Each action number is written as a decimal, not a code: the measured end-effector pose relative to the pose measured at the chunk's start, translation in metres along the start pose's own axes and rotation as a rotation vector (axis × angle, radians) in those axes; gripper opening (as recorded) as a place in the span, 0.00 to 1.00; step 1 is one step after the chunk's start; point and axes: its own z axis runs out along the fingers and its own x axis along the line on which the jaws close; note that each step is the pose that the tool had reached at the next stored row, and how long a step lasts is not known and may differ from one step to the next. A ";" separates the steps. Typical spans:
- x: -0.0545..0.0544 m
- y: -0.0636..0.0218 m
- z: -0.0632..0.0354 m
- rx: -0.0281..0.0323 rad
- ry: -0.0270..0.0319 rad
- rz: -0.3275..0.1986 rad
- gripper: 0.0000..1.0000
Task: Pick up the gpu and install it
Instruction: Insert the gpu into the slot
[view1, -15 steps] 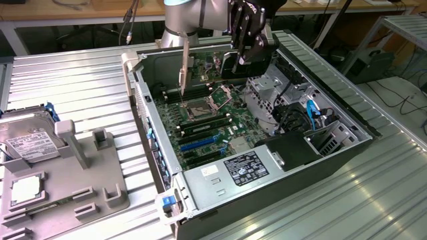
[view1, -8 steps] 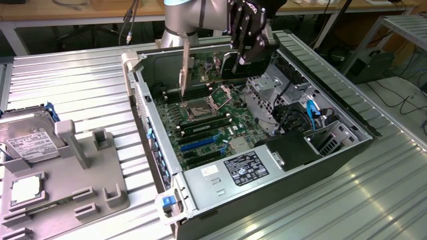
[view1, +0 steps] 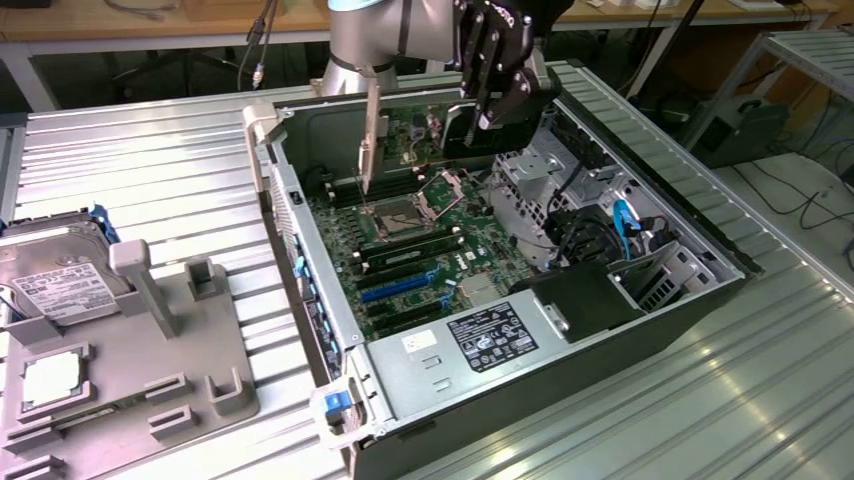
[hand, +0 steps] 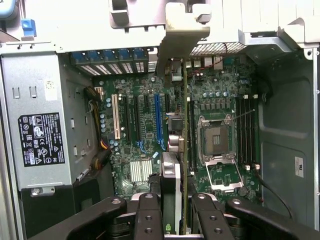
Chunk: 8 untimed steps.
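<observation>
Above the open case (view1: 287, 230), upper centre of frame, we had the gpu (view1: 370, 140) hanging, bracket leftmost. The gripper (view1: 483, 112) fingers pinched it across its thickness. We judged it light, stiff and fragile: grip bare board, not components.

We see a ribbed metal desk (view1: 160, 170) bearing an open computer case (view1: 534, 410) and, beside it, a grey parts tray (view1: 120, 370).

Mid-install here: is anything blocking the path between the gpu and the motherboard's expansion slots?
Nothing visible does. The gripper holds the gpu edge-down above the motherboard; the blue slot and its neighbours stand empty.
</observation>
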 end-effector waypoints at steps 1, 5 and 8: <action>0.000 0.0000 0.0000 -0.0001 0.0000 -0.002 0.28; 0.000 -0.0002 0.0005 -0.0009 0.0000 -0.018 0.28; 0.000 -0.0003 0.0008 -0.0018 0.0002 -0.034 0.28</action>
